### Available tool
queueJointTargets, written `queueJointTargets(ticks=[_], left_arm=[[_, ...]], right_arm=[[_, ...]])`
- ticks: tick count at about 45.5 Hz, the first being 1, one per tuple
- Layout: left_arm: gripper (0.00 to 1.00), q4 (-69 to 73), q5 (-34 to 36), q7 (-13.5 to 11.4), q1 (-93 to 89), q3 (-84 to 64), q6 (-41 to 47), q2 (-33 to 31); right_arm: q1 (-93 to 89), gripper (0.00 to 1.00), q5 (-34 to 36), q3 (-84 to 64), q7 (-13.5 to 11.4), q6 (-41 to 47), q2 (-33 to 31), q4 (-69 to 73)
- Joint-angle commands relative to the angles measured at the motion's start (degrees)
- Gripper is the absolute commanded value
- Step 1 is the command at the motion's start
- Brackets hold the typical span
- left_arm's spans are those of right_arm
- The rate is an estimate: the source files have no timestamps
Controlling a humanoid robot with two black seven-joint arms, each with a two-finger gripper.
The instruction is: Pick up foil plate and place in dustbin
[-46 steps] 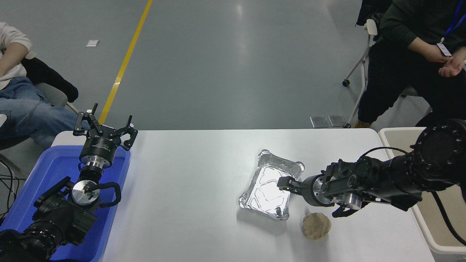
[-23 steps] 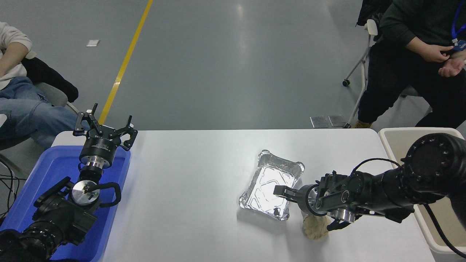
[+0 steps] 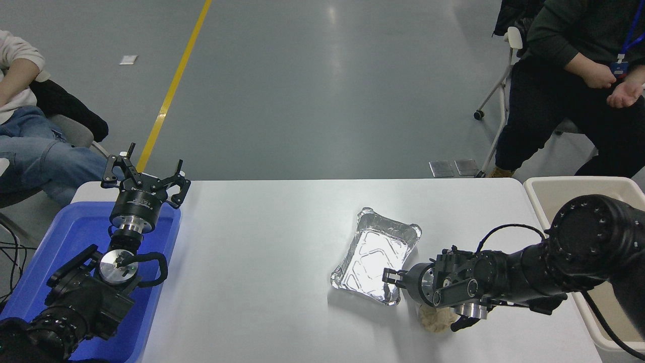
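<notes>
White tabletop (image 3: 262,242) fills the middle of the view, bare and open from the blue tray (image 3: 60,237) at its left edge to the foil plate (image 3: 375,262) right of centre. Grey floor with a yellow line (image 3: 174,85) lies beyond the far edge, and people sit at both far corners. The dustbin (image 3: 549,189) stands against the table's right edge, well apart from the plate. The right gripper (image 3: 389,277) reaches in low from the right, its fingertips at the plate's near right rim; whether they are clamped on it I cannot tell. A tan paper ball (image 3: 434,320) lies just under that arm. The left gripper (image 3: 145,174) hangs over the blue tray, fingers spread.
</notes>
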Motion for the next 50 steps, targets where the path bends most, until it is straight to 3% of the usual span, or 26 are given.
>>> queueJointTargets(ticks=[1, 3, 24, 38, 50], left_arm=[[0.99, 0.0, 0.0, 0.0, 0.0, 0.0, 0.0, 0.0], [0.99, 0.0, 0.0, 0.0, 0.0, 0.0, 0.0, 0.0], [0.99, 0.0, 0.0, 0.0, 0.0, 0.0, 0.0, 0.0], [0.99, 0.0, 0.0, 0.0, 0.0, 0.0, 0.0, 0.0], [0.99, 0.0, 0.0, 0.0, 0.0, 0.0, 0.0, 0.0]], right_arm=[[-0.6, 0.04, -0.2, -0.3, 0.0, -0.7, 0.6, -0.4], [-0.6, 0.0, -0.2, -0.3, 0.0, -0.8, 0.6, -0.4], [6.2, 0.0, 0.0, -3.4, 0.0, -0.2, 0.0, 1.7], [24.2, 0.0, -0.2, -6.3, 0.1, 7.2, -10.9, 12.3], [40.2, 0.0, -0.2, -12.5, 0.1, 17.3, -14.3, 14.8]])
